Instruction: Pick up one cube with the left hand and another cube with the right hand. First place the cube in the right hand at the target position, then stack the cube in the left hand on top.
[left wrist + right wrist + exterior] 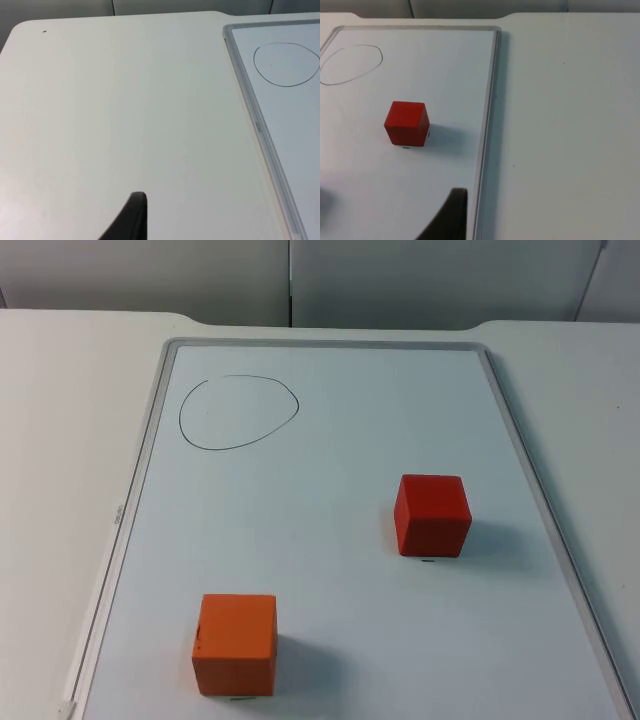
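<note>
Jaw width of either gripper could not be told. Neither cube was held: a red cube point(432, 515) sat right, an orange cube point(235, 643) near left, both on the whiteboard point(330, 420), leaving the drawn circle point(238, 412) free as target.

Setting: a robotics laboratory or test bench. A plain white table top point(60, 440) is backed by a grey partition wall point(400, 280) made of flat panels with vertical seams. A metal-framed whiteboard point(330, 410) is laid flat on the table as a work surface, and a rough closed outline point(238, 412) is drawn on it in black marker. Two plain blocks, a red cube point(432, 515) and an orange cube point(236, 643), are set on the board as test pieces. No domestic or commercial furnishings are seen.
</note>
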Action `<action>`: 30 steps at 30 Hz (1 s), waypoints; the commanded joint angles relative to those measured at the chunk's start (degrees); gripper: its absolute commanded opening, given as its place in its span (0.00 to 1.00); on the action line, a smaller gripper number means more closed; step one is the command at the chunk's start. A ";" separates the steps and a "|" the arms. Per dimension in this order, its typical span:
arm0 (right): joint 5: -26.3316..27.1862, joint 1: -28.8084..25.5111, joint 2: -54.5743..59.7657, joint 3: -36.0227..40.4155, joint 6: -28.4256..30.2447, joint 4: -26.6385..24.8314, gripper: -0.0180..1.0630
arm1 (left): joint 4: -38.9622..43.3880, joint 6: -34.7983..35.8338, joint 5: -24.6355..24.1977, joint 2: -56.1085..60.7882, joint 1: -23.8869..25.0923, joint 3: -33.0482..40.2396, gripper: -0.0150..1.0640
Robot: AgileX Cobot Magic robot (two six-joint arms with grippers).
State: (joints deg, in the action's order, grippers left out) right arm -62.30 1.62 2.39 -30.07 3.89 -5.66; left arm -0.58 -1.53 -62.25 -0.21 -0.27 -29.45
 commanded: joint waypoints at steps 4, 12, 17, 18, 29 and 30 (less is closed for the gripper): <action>2.50 -0.44 6.38 -2.13 1.87 -0.90 0.98 | -0.46 0.18 0.54 0.21 0.15 0.09 0.99; 11.49 -0.44 23.25 -8.32 12.37 -11.19 0.98 | -0.46 0.18 0.54 0.21 0.15 0.09 0.99; 13.10 -0.44 36.90 -15.26 19.19 -19.42 0.98 | -0.46 0.18 0.54 0.21 0.15 0.09 0.99; 13.10 -0.44 36.90 -15.26 19.19 -19.42 0.98 | -0.46 0.18 0.54 0.21 0.15 0.09 0.99; 14.24 0.93 64.17 -26.01 31.53 -34.34 0.92 | -0.46 0.18 0.54 0.21 0.15 0.09 0.99; 15.84 3.11 67.04 -26.58 31.53 -34.04 0.92 | -0.46 0.18 0.54 0.21 0.15 0.09 0.99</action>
State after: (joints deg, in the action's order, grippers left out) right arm -47.07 3.66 67.86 -55.82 34.40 -38.99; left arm -0.58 -1.53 -62.25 -0.21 -0.27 -29.45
